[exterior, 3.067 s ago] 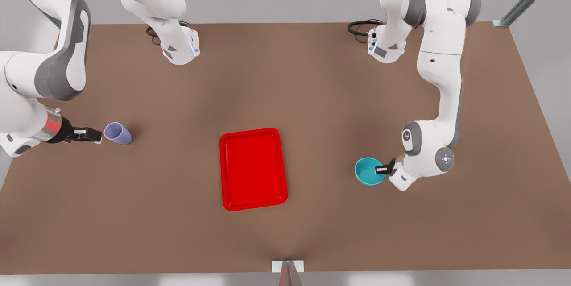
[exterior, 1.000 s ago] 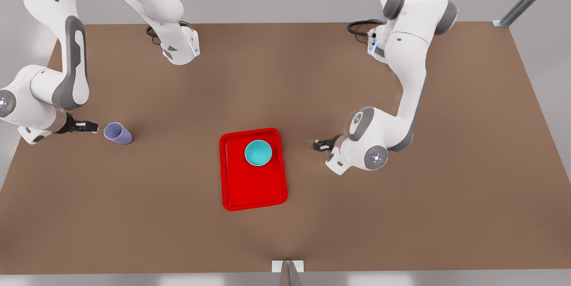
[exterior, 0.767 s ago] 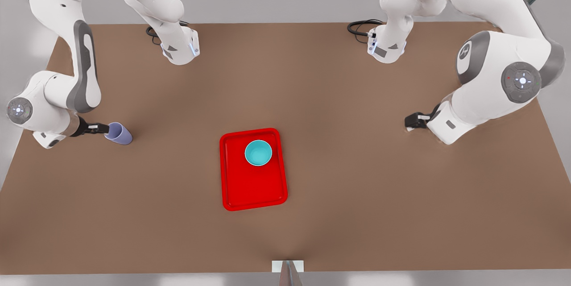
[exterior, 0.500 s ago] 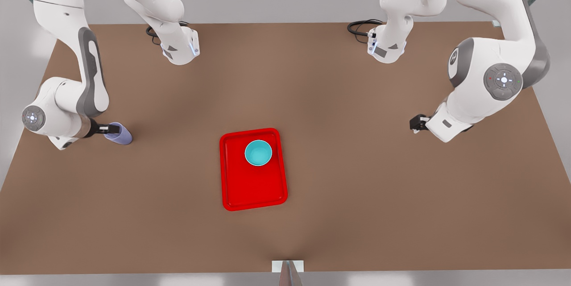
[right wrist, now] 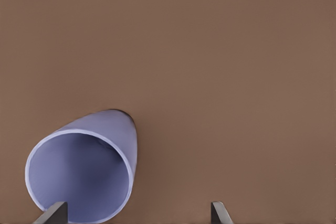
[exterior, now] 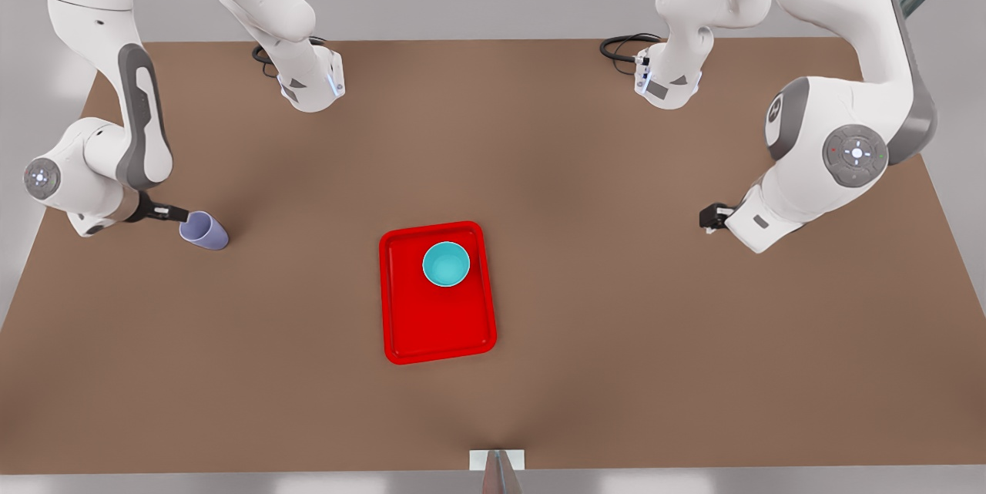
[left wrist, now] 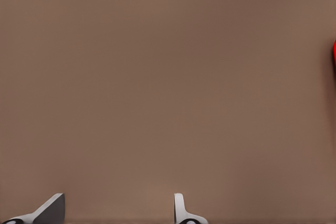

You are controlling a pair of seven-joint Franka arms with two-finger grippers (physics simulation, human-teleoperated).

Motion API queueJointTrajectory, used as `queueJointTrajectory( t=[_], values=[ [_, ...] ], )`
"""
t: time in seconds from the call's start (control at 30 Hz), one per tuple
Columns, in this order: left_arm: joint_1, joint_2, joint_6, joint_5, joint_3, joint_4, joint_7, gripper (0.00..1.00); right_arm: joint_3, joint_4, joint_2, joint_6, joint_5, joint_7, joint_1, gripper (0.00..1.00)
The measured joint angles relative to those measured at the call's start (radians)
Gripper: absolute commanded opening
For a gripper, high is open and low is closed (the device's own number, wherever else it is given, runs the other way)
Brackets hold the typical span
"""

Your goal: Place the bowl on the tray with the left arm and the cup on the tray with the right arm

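Brown table [exterior: 585, 371] — bowl [exterior: 446, 263] on tray [exterior: 439, 324]; spread right gripper [exterior: 171, 212] at cup [exterior: 203, 230] — left gripper [exterior: 709, 218] spread, apart.

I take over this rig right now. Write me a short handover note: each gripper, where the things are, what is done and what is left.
Left gripper: open and empty above the bare brown table, on the front view's right, away from the tray.
Right gripper: open at the rim of the small lavender handleless cup, not closed on it.
Small turquoise-teal bowl: upright in the far part of the flat red rectangular tray. Done.
Left: the cup stands on the table, on the front view's left; grasp it and bring it to the tray.
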Motion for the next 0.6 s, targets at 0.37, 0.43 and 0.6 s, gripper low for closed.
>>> queueJointTrajectory(
  t=[0.37, 0.43, 0.6],
  values=[
    [0.000, 0.000, -0.006, -0.001, 0.000, -0.002, -0.002, 1.00, 0.000, 0.014, 0.070, 0.044, 0.005, 0.005, 0.002, 1.00],
    [0.000, 0.000, -0.006, -0.001, 0.000, -0.002, -0.002, 1.00, 0.000, 0.015, 0.084, 0.062, 0.005, 0.003, 0.000, 1.00],
    [0.001, 0.000, -0.009, -0.001, 0.000, -0.005, -0.002, 1.00, 0.000, 0.014, 0.106, 0.082, 0.005, 0.003, -0.001, 1.00]
  ],
)
